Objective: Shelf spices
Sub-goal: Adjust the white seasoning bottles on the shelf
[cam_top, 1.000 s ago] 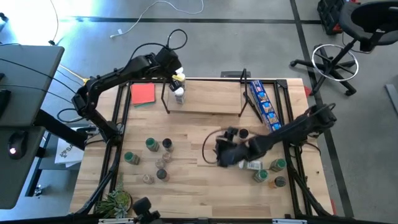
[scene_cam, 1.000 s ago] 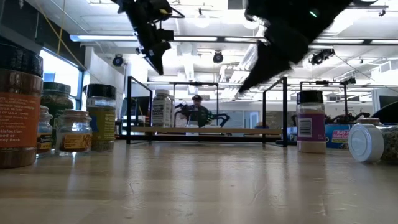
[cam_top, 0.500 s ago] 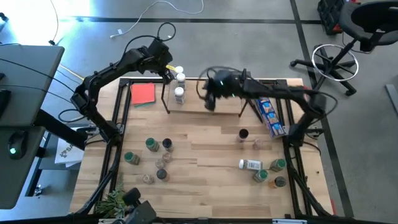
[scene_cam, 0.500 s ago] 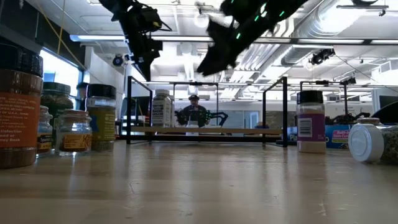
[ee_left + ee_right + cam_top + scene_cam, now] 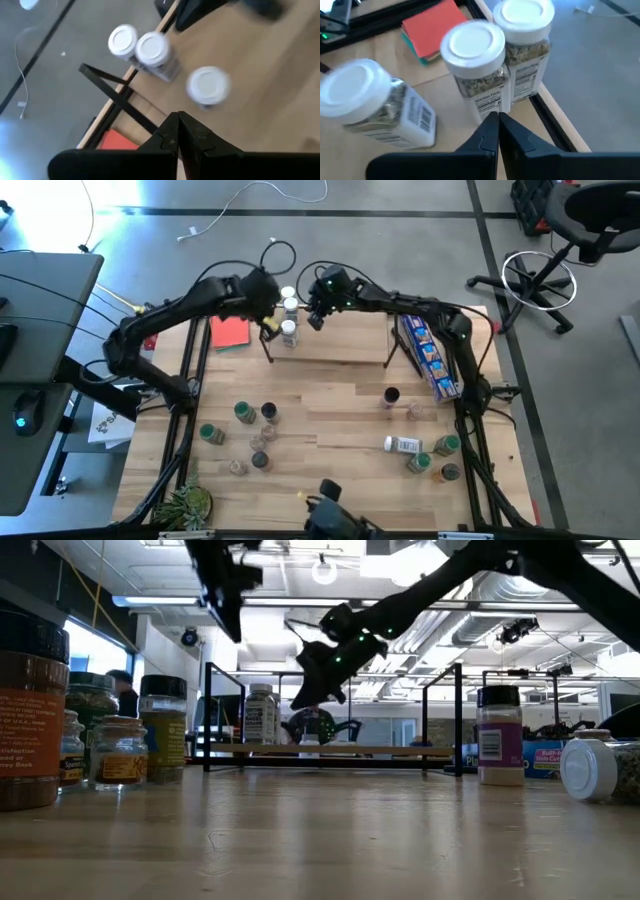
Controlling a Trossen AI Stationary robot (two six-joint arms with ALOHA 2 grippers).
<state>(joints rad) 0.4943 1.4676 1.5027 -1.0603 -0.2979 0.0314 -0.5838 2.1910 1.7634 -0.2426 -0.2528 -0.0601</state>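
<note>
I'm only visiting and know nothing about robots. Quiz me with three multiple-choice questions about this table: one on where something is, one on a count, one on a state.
1. Where does the red card lie?
A) on the table, beside the shelf's left end
B) among the jars at the near right
C) on the floor

2. How many white-lidded jars does the right wrist view show?
A) one
B) three
C) five

3. How is the white-labelled jar at the table's near right?
A) upright
B) lying on its side
C) stacked on another jar

Answers: A, the card sits just outside the shelf's left upright. B, three white lids show together. B, its length lies flat on the wood.
</note>
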